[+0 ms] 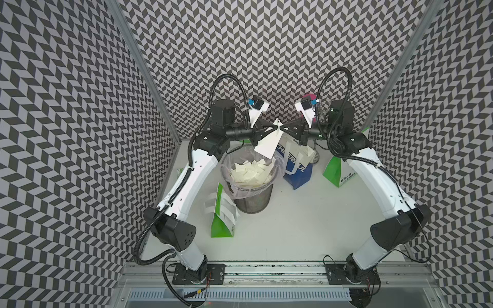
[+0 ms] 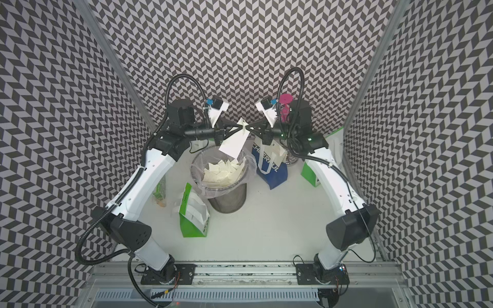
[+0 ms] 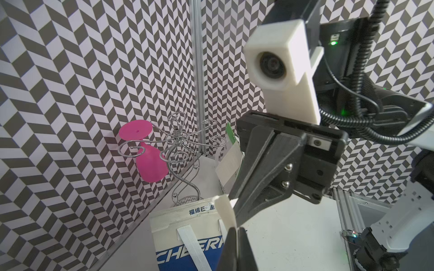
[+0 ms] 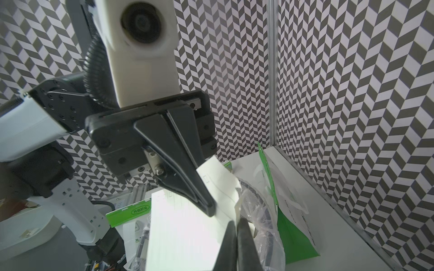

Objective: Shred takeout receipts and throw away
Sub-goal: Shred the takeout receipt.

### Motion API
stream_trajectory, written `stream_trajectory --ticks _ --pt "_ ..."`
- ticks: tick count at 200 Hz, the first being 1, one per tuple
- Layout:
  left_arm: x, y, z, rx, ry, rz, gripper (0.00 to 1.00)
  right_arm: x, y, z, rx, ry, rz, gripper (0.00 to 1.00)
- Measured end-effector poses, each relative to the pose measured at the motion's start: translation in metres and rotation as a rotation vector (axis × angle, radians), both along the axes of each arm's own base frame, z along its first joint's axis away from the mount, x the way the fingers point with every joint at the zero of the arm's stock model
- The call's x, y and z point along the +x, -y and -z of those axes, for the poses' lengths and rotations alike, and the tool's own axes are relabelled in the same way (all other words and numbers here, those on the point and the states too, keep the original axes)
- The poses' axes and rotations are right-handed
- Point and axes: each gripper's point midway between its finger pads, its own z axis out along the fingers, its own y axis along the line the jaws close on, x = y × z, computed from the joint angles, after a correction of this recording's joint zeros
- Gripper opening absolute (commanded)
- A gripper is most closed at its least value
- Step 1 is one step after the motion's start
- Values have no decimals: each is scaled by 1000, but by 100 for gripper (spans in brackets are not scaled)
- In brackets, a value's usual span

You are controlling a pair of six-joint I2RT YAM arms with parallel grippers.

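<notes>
The left gripper (image 1: 275, 130) and right gripper (image 1: 283, 130) both pinch the receipt (image 1: 267, 146) by its top edge, jaws fully closed, just above the mesh bin (image 1: 253, 202) — part them slowly, keeping both pieces over the mesh bin.

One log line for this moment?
left gripper: shut on receipt | right gripper: shut on receipt | receipt: hanging above bin | bin: scraps inside

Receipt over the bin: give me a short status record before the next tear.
receipt: one sheet, hanging above the bin
left tool: shut on the receipt's top edge
right tool: shut on the same edge, tips close to the left's
bin contents: white scraps inside a clear liner
</notes>
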Motion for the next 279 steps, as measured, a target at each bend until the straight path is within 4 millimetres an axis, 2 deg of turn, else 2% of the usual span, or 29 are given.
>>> stream_trajectory --ticks 31,55,87,117,142,162,199,220,252,279 --pt "8 -5 1 -4 -28 -49 0 -20 -7 -2 -57 161 75 0" --pt "4 -2 1 -3 -59 -37 0 -33 -12 -4 -104 322 159 0" --pt "2 -2 -2 0 -77 -34 0 -36 -11 -7 -170 510 273 0" --pt "3 -2 4 16 -109 -37 0 -36 -12 -2 -237 627 336 0" --pt "15 -3 12 36 -139 -68 0 -47 -18 7 -280 710 328 0" --pt "26 -7 21 54 -166 -99 0 -57 -22 5 -294 772 327 0" --pt "34 -13 29 70 -185 -140 0 -67 -22 -7 -257 813 329 0" --pt "44 -22 29 78 -176 -200 0 -78 -18 -18 -171 790 299 0" --pt "72 -56 33 98 -155 -358 0 -106 -4 -53 8 776 248 0" --pt "84 -78 39 105 -152 -434 0 -124 15 -86 138 793 234 0"
